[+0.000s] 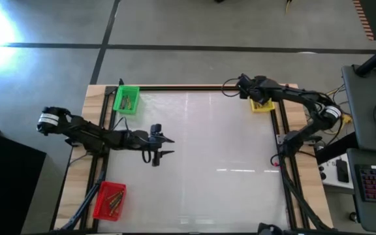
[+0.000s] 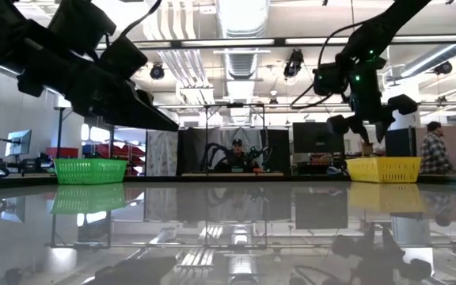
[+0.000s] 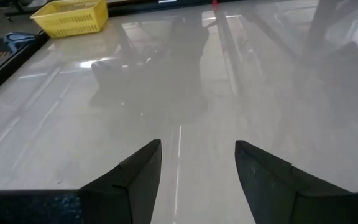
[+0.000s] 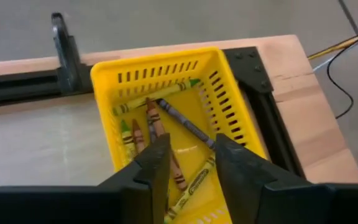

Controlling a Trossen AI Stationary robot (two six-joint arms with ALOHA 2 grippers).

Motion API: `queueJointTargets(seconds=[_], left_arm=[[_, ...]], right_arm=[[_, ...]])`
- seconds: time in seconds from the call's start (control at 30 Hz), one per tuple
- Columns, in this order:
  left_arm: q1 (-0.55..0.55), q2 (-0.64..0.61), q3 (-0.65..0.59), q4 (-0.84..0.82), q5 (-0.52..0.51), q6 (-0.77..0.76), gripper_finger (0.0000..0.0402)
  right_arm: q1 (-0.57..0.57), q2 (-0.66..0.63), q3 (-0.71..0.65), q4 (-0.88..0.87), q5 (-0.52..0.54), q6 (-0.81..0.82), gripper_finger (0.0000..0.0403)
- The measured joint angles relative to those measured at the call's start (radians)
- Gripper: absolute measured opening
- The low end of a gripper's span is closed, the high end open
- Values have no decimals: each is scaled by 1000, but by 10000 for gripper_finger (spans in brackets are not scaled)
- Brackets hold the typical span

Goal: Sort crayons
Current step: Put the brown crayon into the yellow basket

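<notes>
In the lower left of the high view we see the red bin (image 1: 110,200) with several crayons lying in it. Just above it in that picture, the left gripper (image 1: 161,146) hangs over the bare white table (image 1: 207,156), left of centre; its fingers (image 3: 135,174) stand apart with nothing between them, only glossy tabletop showing in the gap.

Farther back, in the upper left of the high view, the green bin (image 1: 126,100) also has a few crayons inside. At the upper right, the right gripper (image 4: 188,158) hovers over the yellow bin (image 4: 104,78), its fingers (image 4: 154,162) parted narrowly and empty. Below them the crayons (image 4: 182,121) lie loose on the bin's floor: yellow-green, brown and grey-blue sticks, crossing one another. One yellow crayon (image 4: 194,183) carries dark printed lettering on its wrapper, which we cannot read for certain.

In the low view, people (image 2: 237,154) show in the room beyond the table.
</notes>
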Motion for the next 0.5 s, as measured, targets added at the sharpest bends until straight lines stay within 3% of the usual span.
queueJointTargets(seconds=[0.2, 0.5], left_arm=[[3, -1, -1, -9, -3, 6, 187], [3, -10, 42, -28, -2, 50, 187]], right_arm=[[59, 15, 2, 11, -87, -61, 129], [377, -84, 39, -17, -106, -56, 128]])
